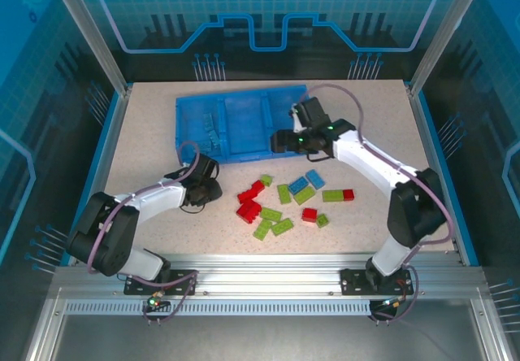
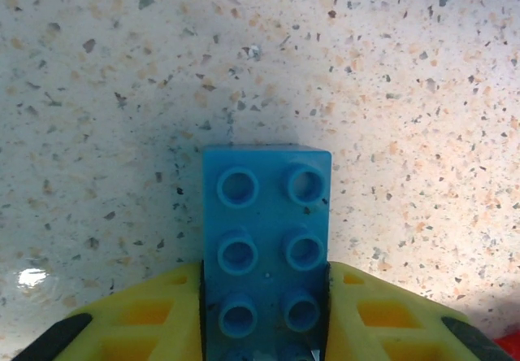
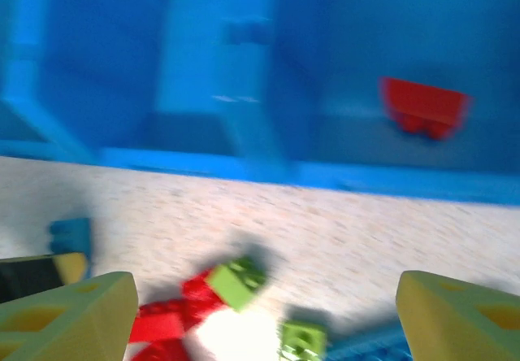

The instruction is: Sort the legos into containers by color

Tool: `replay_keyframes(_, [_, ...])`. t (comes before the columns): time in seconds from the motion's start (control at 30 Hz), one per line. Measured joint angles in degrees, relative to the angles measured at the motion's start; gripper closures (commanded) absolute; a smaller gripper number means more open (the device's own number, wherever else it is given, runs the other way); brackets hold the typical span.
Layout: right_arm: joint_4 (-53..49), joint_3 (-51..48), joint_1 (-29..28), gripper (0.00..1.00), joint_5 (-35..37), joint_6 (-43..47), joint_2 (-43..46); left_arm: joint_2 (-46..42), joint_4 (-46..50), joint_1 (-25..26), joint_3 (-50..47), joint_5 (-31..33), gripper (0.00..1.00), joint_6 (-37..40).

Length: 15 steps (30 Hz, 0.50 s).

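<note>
1 light-blue brick (image 2: 266, 206) sits clamped in the left gripper (image 2: 265, 304) on bare tabletop (image 2: 122, 93) before the tray (image 1: 244, 129); right gripper (image 3: 260, 296) gapes empty at the tray's near edge

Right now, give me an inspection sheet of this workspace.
Surface: speckled table, no spills seen.
Job's things: blue tray holds a red brick; loose bricks, red, green and blue, lie on the table in front of it.
Clutter: nothing seen.
Grippers: left gripper shut on a blue brick; right gripper open, empty, near the tray's front edge.
Cables: a cable loops along each arm; no snag seen.
Surroundings: blue-tinted panels and a metal frame.
</note>
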State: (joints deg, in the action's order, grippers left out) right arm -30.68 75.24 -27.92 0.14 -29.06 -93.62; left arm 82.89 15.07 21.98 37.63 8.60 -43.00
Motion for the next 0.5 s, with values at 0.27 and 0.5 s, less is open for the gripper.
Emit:
replay_keyframes(0.27, [-3.5,-12.5,9.0,0.13,7.5,0.4,7.6,-4.6,3.1,0.0,2.8,0.9,0.69,1.6])
replay_keyframes(0.5, [-5.1,-25.2,17.9,0.17,8.9,0.3,11.6,-8.9,5.6,-0.2,12.7,4.0,0.67,7.0])
